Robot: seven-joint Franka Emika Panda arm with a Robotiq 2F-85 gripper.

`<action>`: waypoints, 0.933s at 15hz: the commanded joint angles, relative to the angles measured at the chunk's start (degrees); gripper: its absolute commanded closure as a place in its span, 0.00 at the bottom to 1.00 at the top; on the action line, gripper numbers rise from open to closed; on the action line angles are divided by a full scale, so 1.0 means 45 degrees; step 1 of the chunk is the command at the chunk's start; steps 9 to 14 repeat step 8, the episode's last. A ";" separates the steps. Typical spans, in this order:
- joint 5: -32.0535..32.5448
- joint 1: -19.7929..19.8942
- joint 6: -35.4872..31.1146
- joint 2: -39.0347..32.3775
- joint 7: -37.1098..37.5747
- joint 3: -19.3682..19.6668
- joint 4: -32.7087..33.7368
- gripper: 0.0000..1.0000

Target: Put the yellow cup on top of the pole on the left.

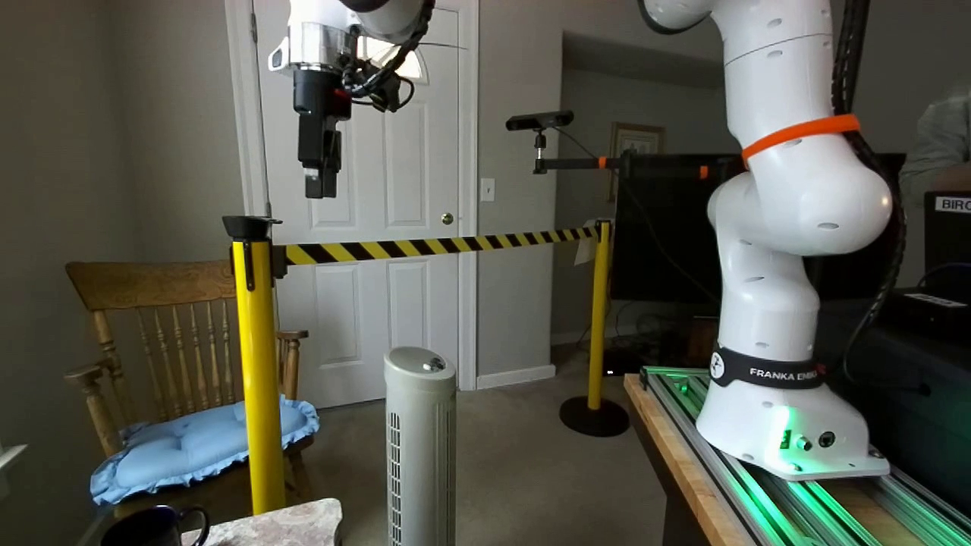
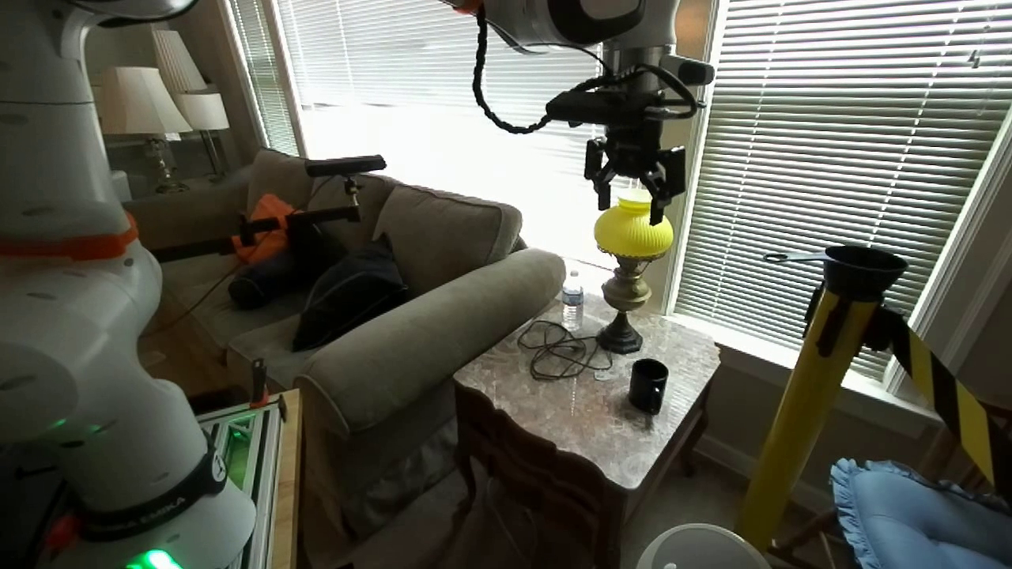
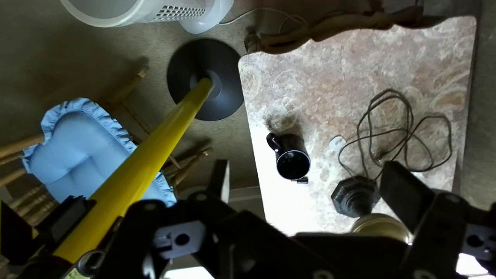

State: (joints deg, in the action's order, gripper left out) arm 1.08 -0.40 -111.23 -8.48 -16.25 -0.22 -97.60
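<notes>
My end effector (image 2: 631, 207) hangs spread wide above a marbled counter (image 2: 565, 431), nothing held between its fingers (image 3: 405, 193). No yellow cup shows in any view. Below stands a black mug (image 2: 648, 386), upright near the counter's edge, its handle turned toward the side where the pole (image 1: 260, 379) rises just beside the counter. Striped tape (image 1: 425, 248) runs from the pole's head; on top sits a dark flared piece (image 2: 863, 269) with a thin handle jutting out. Whether that is a cap alone or a cup already set there, I cannot tell.

With my grip empty, I judge this a moment for choosing rather than carrying. Should the mug be the one meant, I do best to come down straight, clear of the yellow-shaded lamp (image 2: 628, 288), turn so that neither finger lands on the handle, and close evenly across the mug's sides, below the rim. From there, I would lift higher than the pole's top before any sideways travel, centre over it, lower level, and let go only once the base bears fully; the perch looks small, and a nudge could tip the load. If the flared piece is the cup, I should leave it alone and keep well off its handle.
</notes>
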 commanded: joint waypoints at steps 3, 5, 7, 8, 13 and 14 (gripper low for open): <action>-0.0018 0.0145 -0.0101 0.0199 -0.0814 -0.0073 -0.0404 0.00; -0.0019 0.0147 -0.0130 0.0213 -0.0920 -0.0078 -0.0429 0.00; -0.0019 0.0146 -0.0135 0.0218 -0.0944 -0.0081 -0.0430 0.00; -0.0019 0.0146 -0.0136 0.0221 -0.0950 -0.0081 -0.0430 0.00; -0.0019 0.0146 -0.0136 0.0221 -0.0950 -0.0081 -0.0430 0.00; -0.0019 0.0146 -0.0136 0.0221 -0.0950 -0.0081 -0.0430 0.00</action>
